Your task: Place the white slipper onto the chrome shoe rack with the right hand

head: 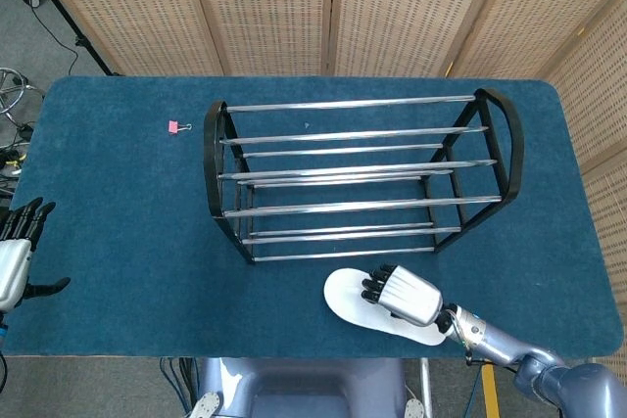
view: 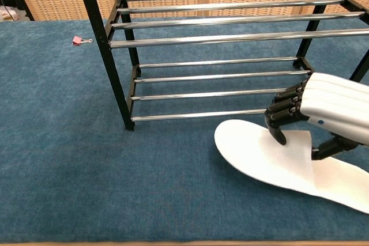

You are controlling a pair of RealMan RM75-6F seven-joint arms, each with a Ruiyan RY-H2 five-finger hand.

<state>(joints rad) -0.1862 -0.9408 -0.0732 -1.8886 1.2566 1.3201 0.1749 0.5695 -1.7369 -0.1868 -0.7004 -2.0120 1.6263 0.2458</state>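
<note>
The white slipper point(head: 348, 299) is held just above the blue table in front of the chrome shoe rack point(head: 353, 205), toe pointing left. My right hand point(head: 402, 293) sits on the slipper's strap. In the chest view its dark fingers point(view: 283, 112) curl down onto the strap of the slipper point(view: 248, 148), and the thumb reaches in at the strap's rear edge, pinching it. That right hand point(view: 323, 105) is just in front of the rack's point(view: 219, 38) lowest rails. My left hand point(head: 18, 247) rests at the table's left edge, fingers spread, holding nothing.
A small pink binder clip point(head: 177, 127) lies on the table left of the rack, also seen as the clip point(view: 78, 40) in the chest view. Folding screens stand behind the table. The blue cloth point(head: 118, 242) spreads wide on the left.
</note>
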